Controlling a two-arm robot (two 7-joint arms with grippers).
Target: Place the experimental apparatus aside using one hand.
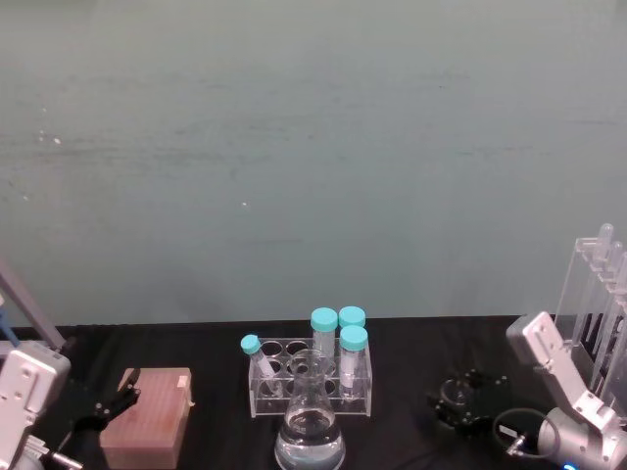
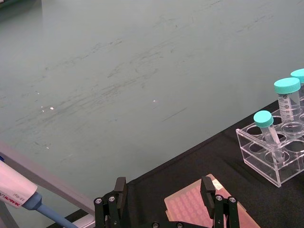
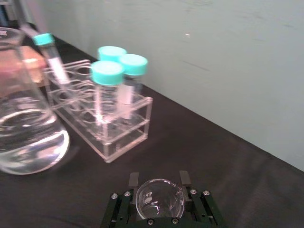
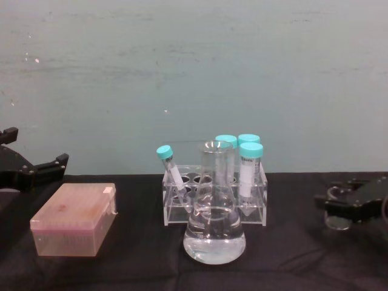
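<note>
Beaker sits between the black fingers of the right gripper, which press on its two sides and grip it. Whether it rests on the black table or hangs just above it cannot be told. In the head view this pair is at 3 o'clock from the flask, well apart from it. The flask holds clear liquid and stands upright. Just behind it, at 12 o'clock, is a short rack with four teal-capped tubes, one of them leaning. The tall rack stands at 2 o'clock, beyond the right arm. A pink box lies at 9 o'clock. The left gripper hangs near the box at its 9 o'clock, fingers spread wide and empty.
</note>
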